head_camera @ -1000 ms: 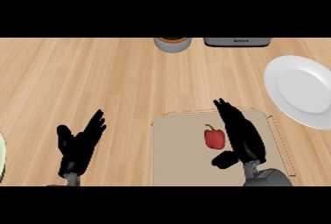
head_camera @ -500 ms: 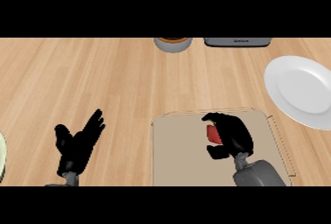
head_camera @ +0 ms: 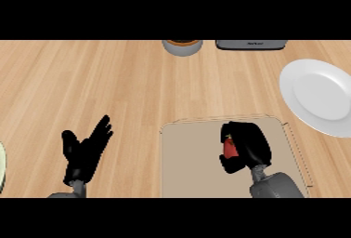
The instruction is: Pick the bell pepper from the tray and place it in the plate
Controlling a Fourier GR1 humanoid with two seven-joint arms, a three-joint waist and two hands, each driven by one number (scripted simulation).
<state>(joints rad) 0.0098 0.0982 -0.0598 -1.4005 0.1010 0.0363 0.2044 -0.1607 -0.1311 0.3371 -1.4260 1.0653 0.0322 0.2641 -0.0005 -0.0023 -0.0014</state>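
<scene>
A red bell pepper [head_camera: 230,148] sits on the beige tray [head_camera: 188,162] at the lower middle of the head view. My right hand [head_camera: 248,145] lies over it with fingers and thumb curled round it, so only a strip of red shows at the hand's left side. The white plate [head_camera: 321,97] lies at the right edge, up and to the right of the tray. My left hand [head_camera: 86,151] rests open at the lower left, fingers up, well apart from the tray.
A grey cup with an orange inside [head_camera: 182,46] stands at the top middle. A dark flat device [head_camera: 251,44] lies next to it at the top. A pale rim [head_camera: 2,169] shows at the far left edge. Bare wooden counter [head_camera: 103,83] fills the upper left.
My right hand, straight-fingered beside the pepper a second ago, moved left over it and curled round it. The left hand has hardly moved.
</scene>
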